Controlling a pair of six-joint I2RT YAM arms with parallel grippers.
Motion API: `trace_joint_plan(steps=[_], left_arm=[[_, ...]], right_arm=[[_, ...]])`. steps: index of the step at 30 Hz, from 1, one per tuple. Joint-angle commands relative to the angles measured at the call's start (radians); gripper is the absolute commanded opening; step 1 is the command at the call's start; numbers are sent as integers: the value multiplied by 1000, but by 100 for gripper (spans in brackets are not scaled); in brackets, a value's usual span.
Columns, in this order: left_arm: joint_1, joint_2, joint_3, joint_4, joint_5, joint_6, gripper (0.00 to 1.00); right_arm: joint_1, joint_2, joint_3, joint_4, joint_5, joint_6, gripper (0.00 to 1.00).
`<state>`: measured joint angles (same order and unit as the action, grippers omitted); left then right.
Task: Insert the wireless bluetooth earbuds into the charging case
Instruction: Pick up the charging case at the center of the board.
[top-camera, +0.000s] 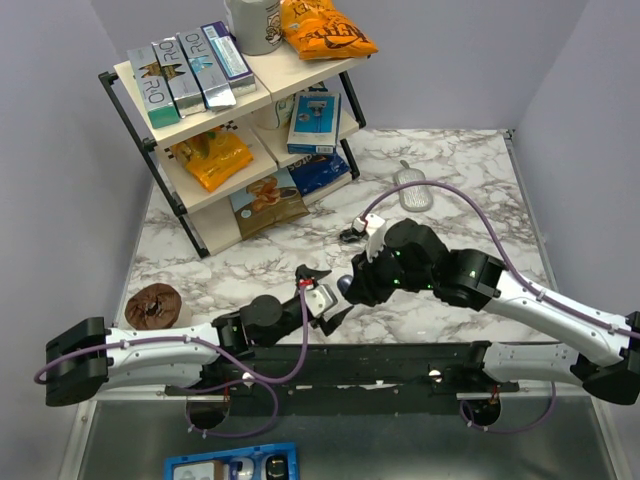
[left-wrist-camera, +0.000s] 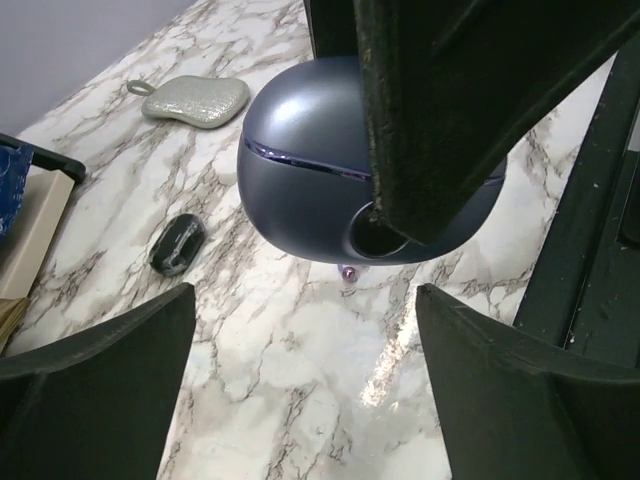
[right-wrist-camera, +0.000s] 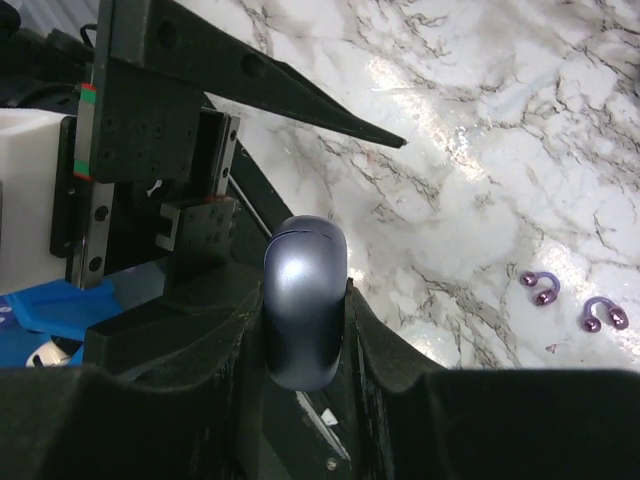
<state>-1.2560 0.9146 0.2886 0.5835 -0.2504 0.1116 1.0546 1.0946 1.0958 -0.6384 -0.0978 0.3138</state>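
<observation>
Right gripper (top-camera: 350, 284): clenched on the charging case (right-wrist-camera: 303, 300), one finger pressed to each side of it, lower centre of the right wrist view
Charging case: lid closed, seam showing as a thin line; in the top view it sits just below centre, between the two grippers
Left gripper (left-wrist-camera: 305, 300): released, fingers spread wide at the lower corners of the left wrist view, touching nothing, the case just beyond them
Purple earbuds (right-wrist-camera: 541, 287): two lie side by side on the marble surface (right-wrist-camera: 480, 130), right edge of the right wrist view, apart from the case
Black oval object (left-wrist-camera: 177, 243): on the surface, left of the case
Silver pouch (left-wrist-camera: 195, 100): flat on the surface, upper left
</observation>
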Motion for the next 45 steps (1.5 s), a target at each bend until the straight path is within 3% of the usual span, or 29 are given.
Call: trace_joint_plan(steps=[1, 21, 40, 45], left_arm=[[1, -14, 30, -39, -10, 30, 99], [-22, -71, 18, -39, 112, 19, 99], [-33, -57, 23, 50, 105, -13, 95], [-33, -45, 18, 59, 114, -29, 88]], right_arm=[[-4, 13, 41, -73, -65, -48, 1], [-110, 90, 18, -15, -298, -24, 1], [-125, 108, -48, 58, -301, 24, 1], [-127, 97, -59, 82, -293, 45, 1]])
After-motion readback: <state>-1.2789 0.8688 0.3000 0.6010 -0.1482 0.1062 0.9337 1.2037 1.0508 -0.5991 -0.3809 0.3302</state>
